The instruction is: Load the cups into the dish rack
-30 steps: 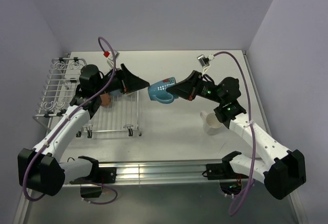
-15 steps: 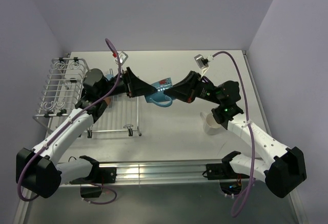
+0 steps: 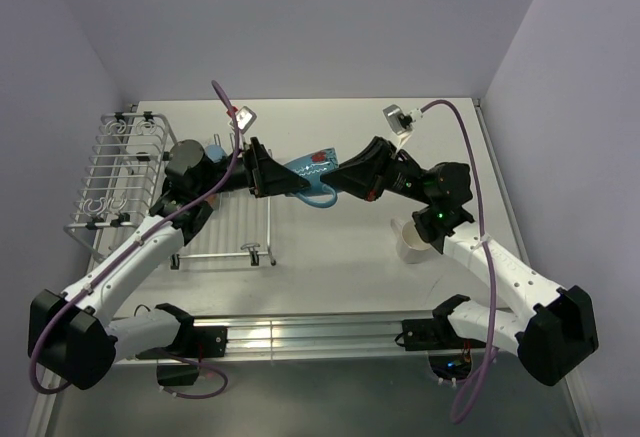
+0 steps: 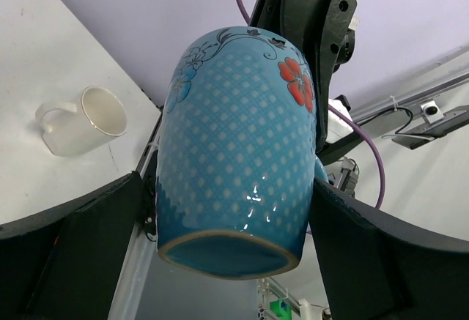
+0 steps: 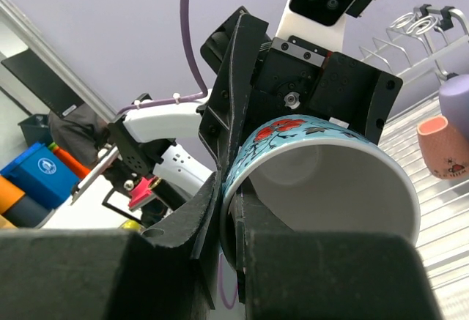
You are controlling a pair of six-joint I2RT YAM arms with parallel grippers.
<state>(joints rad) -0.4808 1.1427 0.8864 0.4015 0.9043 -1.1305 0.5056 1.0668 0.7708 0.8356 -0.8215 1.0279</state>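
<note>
**Progress.** Loading is part done. The blue floral mug [image 3: 305, 172] is in mid-air just right of the dish rack [image 3: 120, 172], lying on its side between the two arms. The right gripper [image 5: 233, 214] pinches its rim, one finger inside and one outside. The left gripper [image 3: 287, 181] is spread wide around the mug's base, and contact cannot be confirmed. This appears to be a handover, not yet complete.

A lavender cup [image 5: 456, 94] and a salmon-pink cup [image 5: 442, 144] appear to rest on the rack's wires. A cream-white mug [image 3: 412, 241] stands on the table [image 3: 350, 257], unloaded. The other cups cannot be located.

**Markings.** No brand or legible writing is visible. The mug bears red flowers and a dotted pattern. The pink cup's small print is unreadable.
</note>
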